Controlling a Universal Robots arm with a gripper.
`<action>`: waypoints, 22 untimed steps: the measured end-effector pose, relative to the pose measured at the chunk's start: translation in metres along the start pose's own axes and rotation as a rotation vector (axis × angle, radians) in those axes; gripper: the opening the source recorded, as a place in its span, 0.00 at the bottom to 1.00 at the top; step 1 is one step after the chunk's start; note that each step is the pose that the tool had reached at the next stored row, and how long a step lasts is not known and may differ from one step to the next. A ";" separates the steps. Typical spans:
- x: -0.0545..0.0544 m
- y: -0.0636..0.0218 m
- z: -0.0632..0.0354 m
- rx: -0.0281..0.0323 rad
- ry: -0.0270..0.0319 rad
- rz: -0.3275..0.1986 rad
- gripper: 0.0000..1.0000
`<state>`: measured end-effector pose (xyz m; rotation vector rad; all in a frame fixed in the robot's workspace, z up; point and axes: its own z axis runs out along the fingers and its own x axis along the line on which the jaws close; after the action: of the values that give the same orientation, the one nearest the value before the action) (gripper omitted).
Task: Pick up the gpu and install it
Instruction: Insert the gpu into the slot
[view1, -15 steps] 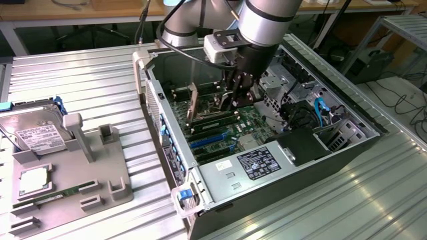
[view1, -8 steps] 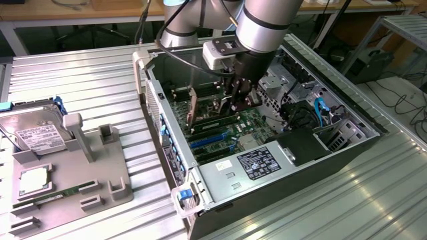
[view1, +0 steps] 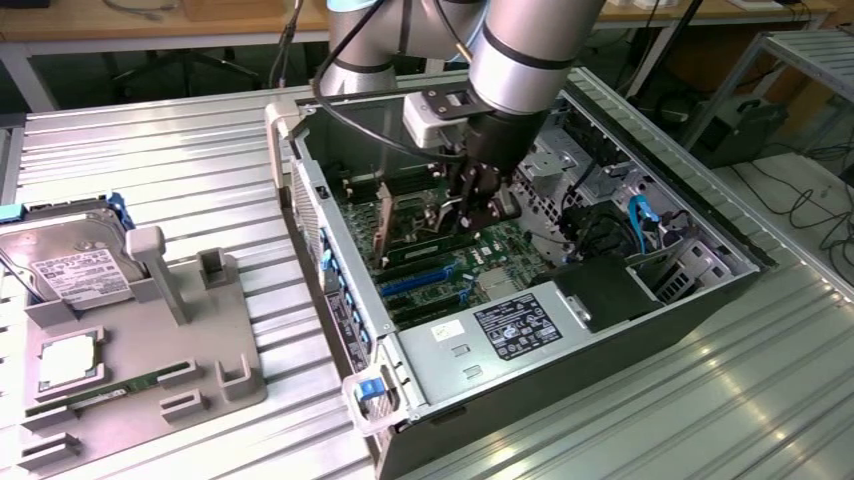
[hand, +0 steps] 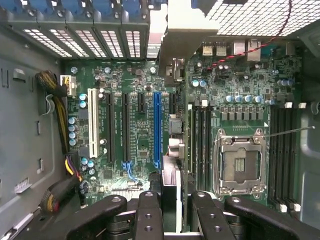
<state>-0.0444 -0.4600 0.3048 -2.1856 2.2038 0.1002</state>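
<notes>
An open computer case (view1: 334, 300) lies on the metal table, and my arm reaches down into it. My gripper (view1: 470, 205) is shut on the gpu (hand: 169, 190), a thin dark card seen edge-on between the black fingers (hand: 149, 210). The card's pale metal bracket (hand: 172, 40) points toward the case's rear slot openings. It hangs just above the motherboard (hand: 130, 75), beside the long blue slot (hand: 157, 130) on the side toward the memory slots. Whether its edge touches a slot I cannot tell.
A grey fixture tray (view1: 200, 340) at the exterior view's left carries a hard drive (view1: 80, 265), a processor chip (view1: 64, 362) and a green memory stick (view1: 114, 392). Inside the case are the power supply (view1: 514, 325), the open processor socket (hand: 240, 162) and cable bundles (hand: 55, 95).
</notes>
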 end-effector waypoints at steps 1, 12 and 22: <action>0.000 0.0000 0.0015 -0.0006 0.0022 0.000 0.27; 0.007 0.0086 0.0228 0.0013 0.0024 0.000 0.27; 0.009 0.0145 0.0351 0.0013 0.0025 0.000 0.27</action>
<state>-0.0597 -0.4660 0.2694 -2.1860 2.2049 0.0961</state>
